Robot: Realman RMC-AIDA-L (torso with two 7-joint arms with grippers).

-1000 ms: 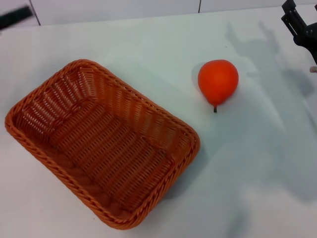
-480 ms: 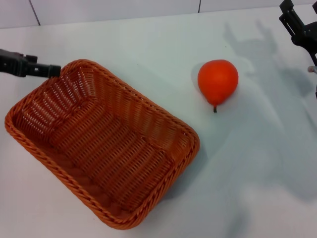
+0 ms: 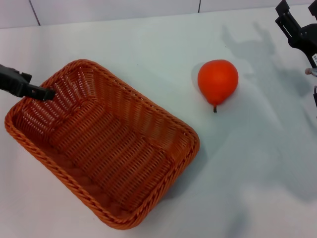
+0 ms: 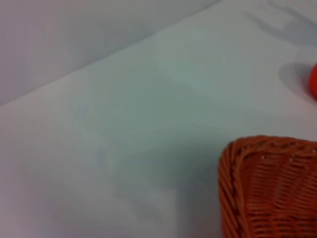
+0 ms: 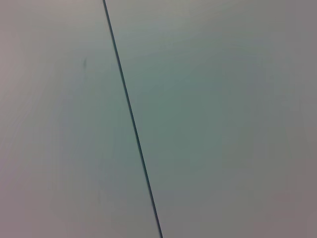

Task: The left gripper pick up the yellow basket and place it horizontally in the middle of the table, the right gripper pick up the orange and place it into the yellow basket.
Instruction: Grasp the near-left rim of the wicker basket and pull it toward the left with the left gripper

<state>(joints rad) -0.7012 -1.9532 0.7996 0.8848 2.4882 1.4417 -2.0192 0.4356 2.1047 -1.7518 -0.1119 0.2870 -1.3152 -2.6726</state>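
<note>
The basket [image 3: 101,144] is a large orange-brown wicker basket lying askew on the white table [image 3: 148,54], left of centre. Its corner also shows in the left wrist view [image 4: 270,186]. My left gripper [image 3: 42,92] is a slim black tip coming in from the left edge, over the basket's far left rim. The orange [image 3: 218,81] lies on the table right of the basket, its stem towards me; a sliver of the orange shows in the left wrist view [image 4: 314,82]. My right gripper [image 3: 292,22] is a black claw at the far right, beyond the orange and apart from it.
A grey wall with a dark seam [image 5: 131,119] fills the right wrist view. Wall panels [image 3: 114,9] run behind the table's far edge. Bare tabletop lies in front of the orange and at the right front.
My left gripper came in from the far left corner and has dropped nearer, onto the basket's far left rim. My right gripper shifted slightly left. Basket and orange have not moved.
</note>
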